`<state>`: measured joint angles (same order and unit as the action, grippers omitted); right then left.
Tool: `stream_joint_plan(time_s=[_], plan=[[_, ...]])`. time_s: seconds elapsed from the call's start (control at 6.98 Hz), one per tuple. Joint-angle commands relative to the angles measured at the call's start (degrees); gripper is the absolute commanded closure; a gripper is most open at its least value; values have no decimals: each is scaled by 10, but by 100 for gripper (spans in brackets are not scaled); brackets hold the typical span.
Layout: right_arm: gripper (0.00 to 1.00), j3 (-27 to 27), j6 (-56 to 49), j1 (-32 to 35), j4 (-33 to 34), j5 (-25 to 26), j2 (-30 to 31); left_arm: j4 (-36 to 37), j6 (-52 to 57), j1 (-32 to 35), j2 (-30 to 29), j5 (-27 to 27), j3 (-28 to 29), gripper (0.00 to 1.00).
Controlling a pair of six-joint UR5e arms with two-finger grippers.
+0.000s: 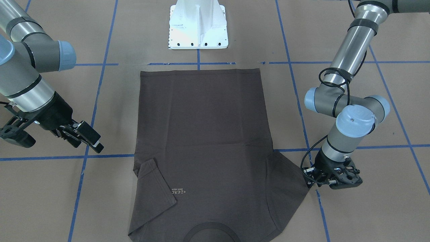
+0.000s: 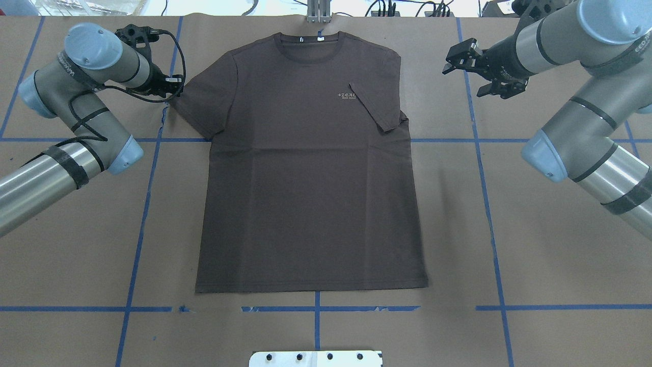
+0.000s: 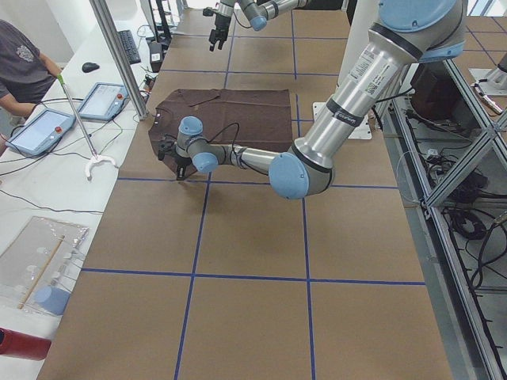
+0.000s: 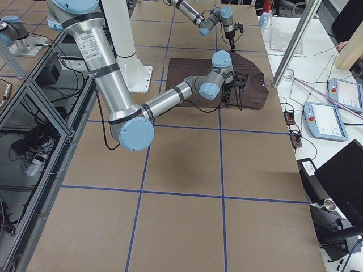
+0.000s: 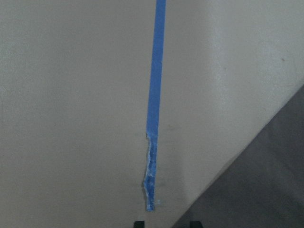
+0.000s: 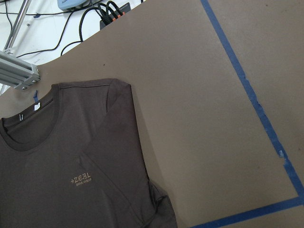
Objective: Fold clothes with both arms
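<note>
Dark brown-grey short-sleeved T-shirt (image 2: 305, 178) spread front-up on the brown paper-covered table (image 2: 535, 244), one sleeve folded inward. Left black two-finger gripper (image 1: 308, 178), fingers parted, sits low at the spread sleeve's tip. Right black two-finger gripper (image 2: 462, 80), released, hangs beside the folded sleeve.

Brown papered table (image 2: 560, 255) with blue tape grid (image 2: 490, 224), white bench (image 3: 47, 182) alongside.
</note>
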<state>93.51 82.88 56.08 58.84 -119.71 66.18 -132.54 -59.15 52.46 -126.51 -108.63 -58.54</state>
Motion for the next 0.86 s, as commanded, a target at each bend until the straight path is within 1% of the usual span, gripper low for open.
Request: stream_joint_plan(time_s=[0.0,0.29,0.43,0.57,0.72], plan=[[0,-3,0,0,0,0,0,0,0,-3,1,-1,0,60],[0,-5,-1,0,-1,-1,1,0,0,-10,2,0,0,62],[0,-6,0,0,-1,-1,1,1,0,-10,2,-1,-1,88],[0,-6,0,0,0,-1,1,2,2,-10,0,-3,-3,100],[0,-6,0,0,0,-1,2,23,3,-10,-1,-6,-26,100]])
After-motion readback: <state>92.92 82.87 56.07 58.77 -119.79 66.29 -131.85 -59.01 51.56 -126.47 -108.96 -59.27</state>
